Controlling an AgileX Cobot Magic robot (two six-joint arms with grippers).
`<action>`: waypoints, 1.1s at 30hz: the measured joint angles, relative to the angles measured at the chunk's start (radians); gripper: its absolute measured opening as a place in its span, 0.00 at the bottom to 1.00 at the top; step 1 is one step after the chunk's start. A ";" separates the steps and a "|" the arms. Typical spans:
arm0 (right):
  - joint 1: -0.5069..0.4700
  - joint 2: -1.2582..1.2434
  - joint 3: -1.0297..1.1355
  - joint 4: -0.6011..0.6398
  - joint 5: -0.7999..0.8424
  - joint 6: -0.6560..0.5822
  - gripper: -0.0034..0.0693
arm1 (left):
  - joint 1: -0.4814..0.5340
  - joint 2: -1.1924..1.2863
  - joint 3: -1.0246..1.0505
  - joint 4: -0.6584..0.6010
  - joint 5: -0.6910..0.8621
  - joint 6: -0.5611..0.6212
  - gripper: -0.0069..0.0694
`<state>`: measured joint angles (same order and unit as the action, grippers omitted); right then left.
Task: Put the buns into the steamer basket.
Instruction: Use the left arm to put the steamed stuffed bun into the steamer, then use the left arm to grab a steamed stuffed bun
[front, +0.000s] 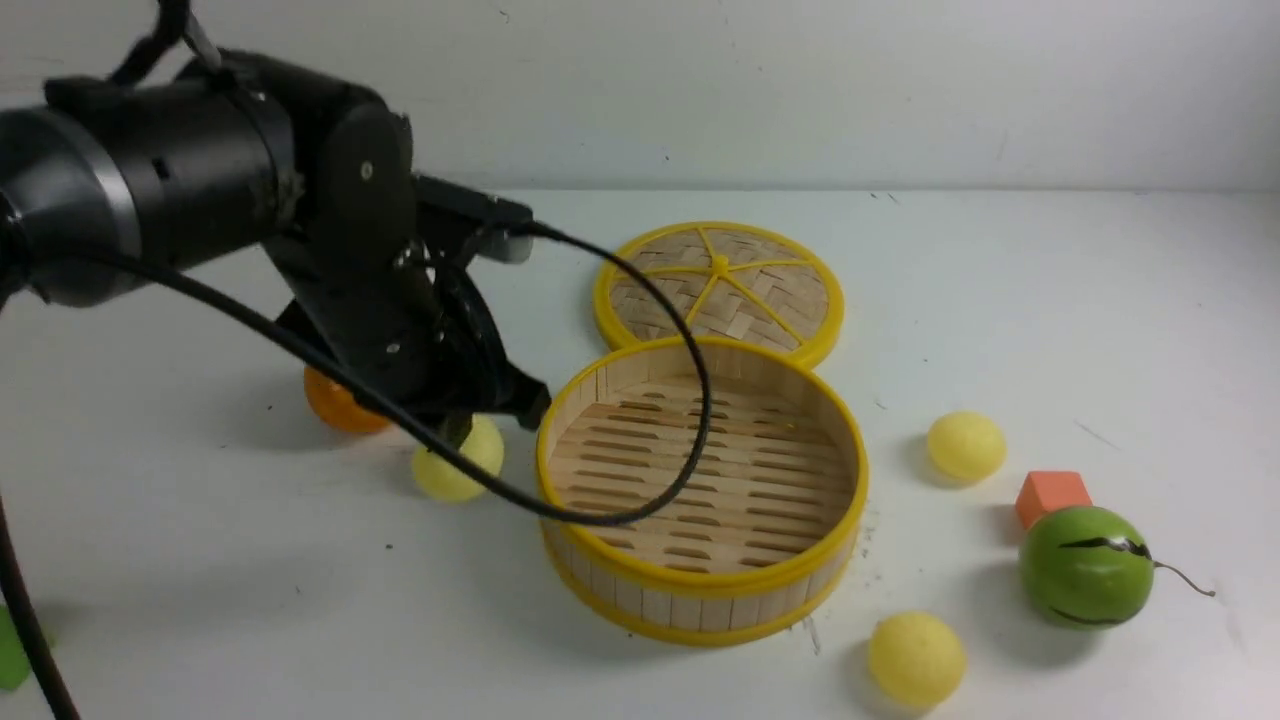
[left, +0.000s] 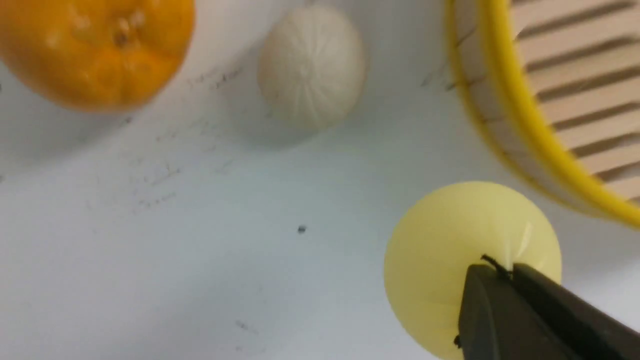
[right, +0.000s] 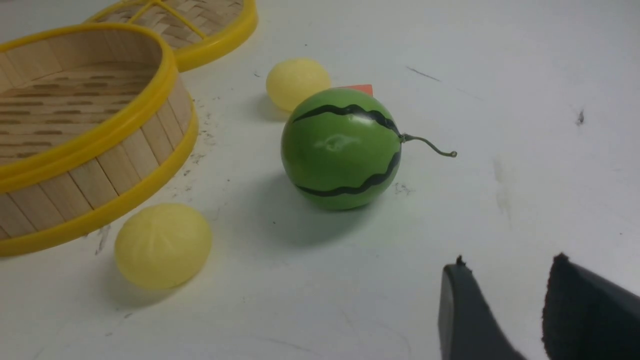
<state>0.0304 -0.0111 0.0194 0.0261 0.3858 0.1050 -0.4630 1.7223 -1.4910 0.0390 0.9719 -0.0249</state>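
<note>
Left claw (left: 502, 274), tips together, holds a yellow bun (left: 440, 240) in the air beside the steamer basket (left: 520, 100); right claw (right: 520, 272) slightly parted, empty.

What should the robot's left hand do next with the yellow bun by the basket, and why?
Probably carry it over the basket, then let go. The left hand looks shut, its tips pinching the yellow bun, which hangs above the table beside the empty steamer basket. The shut fingers already pinch the bun.

A robot lab bench: scuffed white table (front: 200, 600), blank white wall (front: 800, 80), toy watermelon (front: 1085, 566).
</note>
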 joint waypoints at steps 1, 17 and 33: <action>0.000 0.000 0.000 0.000 0.000 0.000 0.38 | -0.002 0.001 -0.009 0.000 0.000 0.000 0.07; 0.000 0.000 0.000 0.002 0.000 0.000 0.38 | -0.087 0.541 -0.634 0.004 0.124 0.072 0.07; 0.000 0.000 0.000 0.001 0.000 0.000 0.38 | -0.086 0.528 -0.648 0.006 0.166 0.007 0.59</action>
<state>0.0304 -0.0111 0.0194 0.0267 0.3858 0.1050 -0.5493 2.2499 -2.1392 0.0450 1.1381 -0.0179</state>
